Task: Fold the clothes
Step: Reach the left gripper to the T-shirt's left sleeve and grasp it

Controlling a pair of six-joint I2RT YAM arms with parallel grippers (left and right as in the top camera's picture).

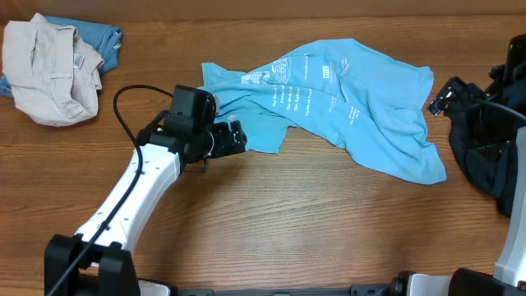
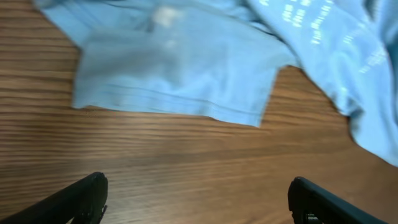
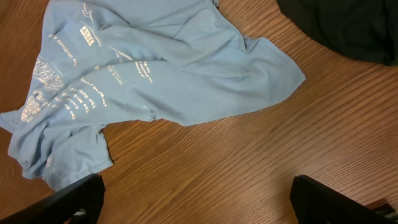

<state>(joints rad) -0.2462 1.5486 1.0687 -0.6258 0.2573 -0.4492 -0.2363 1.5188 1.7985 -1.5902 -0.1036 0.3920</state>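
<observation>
The shirt (image 1: 345,99) lay crumpled. The left gripper (image 2: 198,200), spread wide, hung just beside its sleeve hem; the right gripper (image 3: 198,200), likewise spread, hung near its opposite edge.

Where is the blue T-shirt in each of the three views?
Overhead: T-shirt at upper centre, crumpled, reaching right.
Left wrist: T-shirt across the top, above the open fingers.
Right wrist: T-shirt fills the upper left.
Shared landmark: its white lettering.

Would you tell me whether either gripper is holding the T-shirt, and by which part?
Neither: the left gripper and right gripper are open, clear of the T-shirt.
</observation>
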